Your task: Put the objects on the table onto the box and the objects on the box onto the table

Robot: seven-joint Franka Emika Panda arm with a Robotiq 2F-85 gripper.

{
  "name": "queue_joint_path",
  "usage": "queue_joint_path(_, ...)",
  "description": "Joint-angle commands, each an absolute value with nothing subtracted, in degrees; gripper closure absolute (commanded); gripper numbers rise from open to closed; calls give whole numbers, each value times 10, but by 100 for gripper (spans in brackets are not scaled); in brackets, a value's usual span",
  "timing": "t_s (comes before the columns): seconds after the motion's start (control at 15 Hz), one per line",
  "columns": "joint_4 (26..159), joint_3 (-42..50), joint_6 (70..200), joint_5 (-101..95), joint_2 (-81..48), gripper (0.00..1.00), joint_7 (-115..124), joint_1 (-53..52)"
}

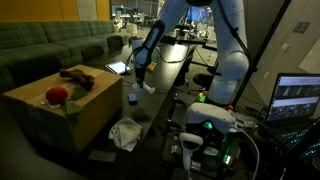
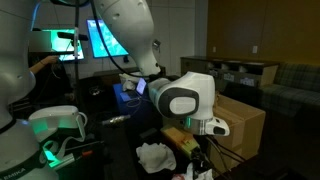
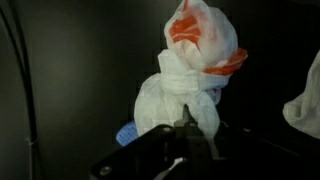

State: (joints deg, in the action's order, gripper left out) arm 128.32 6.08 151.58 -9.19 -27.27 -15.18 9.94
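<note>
Dim room, green sofa (image 1: 50,45) behind; in the gripper over the black table (image 1: 165,72) is a knotted white bag (image 3: 195,70) (orange inside). We should lift it straight up, clearing the box top before crossing. The gripper (image 3: 187,130) is fully closed, the bag's neck pinched between its jaws, the bulk beyond them.

Box (image 1: 60,110): tan cardboard, matt and flat-faced. The table (image 1: 168,68) beside the box has a smooth black top with a faint sheen, and the sofa (image 1: 45,45) behind the box is matt green cloth. Bag (image 3: 190,85): thin white plastic film, crinkled and semi-translucent, orange showing through its top; arm (image 1: 235,50) beyond the box: glossy white shells.
</note>
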Motion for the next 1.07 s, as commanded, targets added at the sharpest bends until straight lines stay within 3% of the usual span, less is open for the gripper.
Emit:
queue_joint_path(0.0, 1318, 78, 1502, -122, -180, 99, -138, 84)
queue_joint_path(0.47, 1281, 65, 1493, -128, -110, 99, -104, 58)
queue_joint_path(1.0, 1181, 41, 1458, -142, -146, 99, -12, -4)
